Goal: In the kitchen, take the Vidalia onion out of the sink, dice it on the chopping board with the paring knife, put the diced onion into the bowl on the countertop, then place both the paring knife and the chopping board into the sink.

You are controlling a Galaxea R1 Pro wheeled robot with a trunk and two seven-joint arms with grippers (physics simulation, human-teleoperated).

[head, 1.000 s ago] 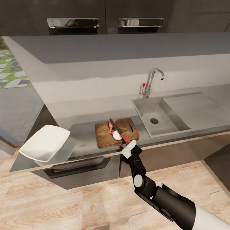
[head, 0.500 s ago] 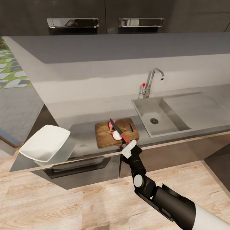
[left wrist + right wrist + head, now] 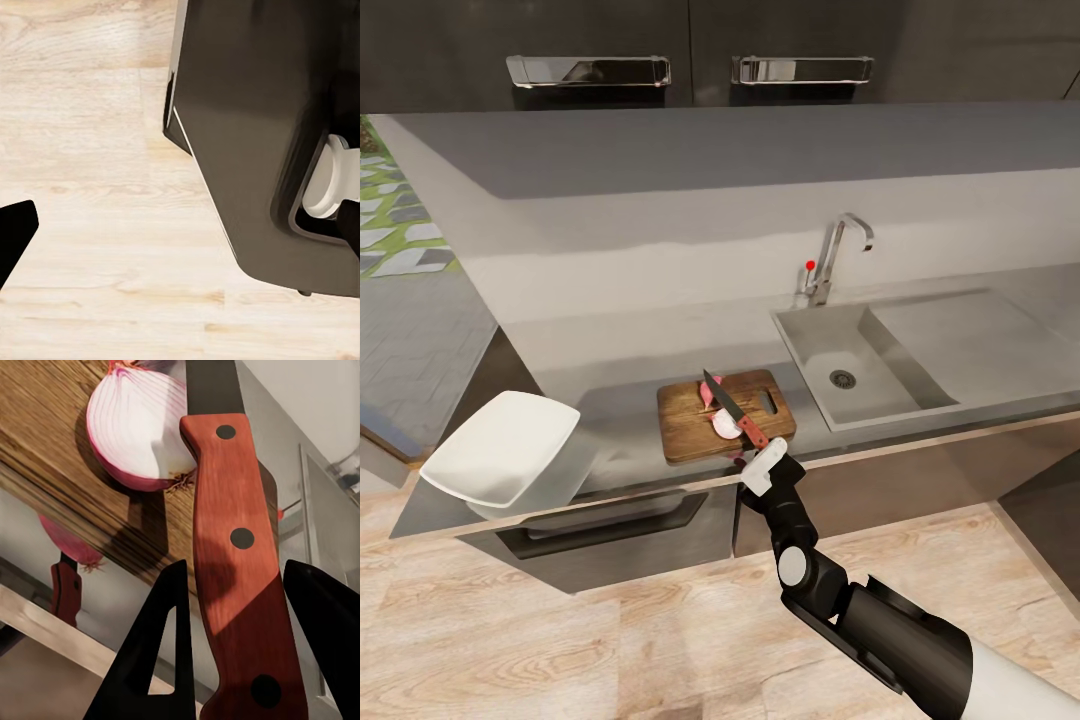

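Note:
The dark wooden chopping board (image 3: 685,425) lies on the grey countertop (image 3: 610,350), left of the sink (image 3: 815,345). Two purple-skinned onion halves rest on it, one at the far side (image 3: 710,390) and one at the near side (image 3: 724,426), cut face showing (image 3: 142,427). My right gripper (image 3: 757,457) is shut on the red handle of the paring knife (image 3: 735,410), whose handle (image 3: 240,562) sits between the black fingers (image 3: 154,660). The blade slants up over the board. The white bowl (image 3: 500,450) sits at the counter's left front corner. My left gripper (image 3: 180,232) hangs open over the floor.
The angular tap (image 3: 830,260) stands behind the basin, with the drainboard (image 3: 970,335) to its right. Dark cabinets with steel handles (image 3: 588,70) hang above. Below the counter is an oven front (image 3: 610,520). Wooden floor (image 3: 560,640) lies under my arm and base (image 3: 262,150).

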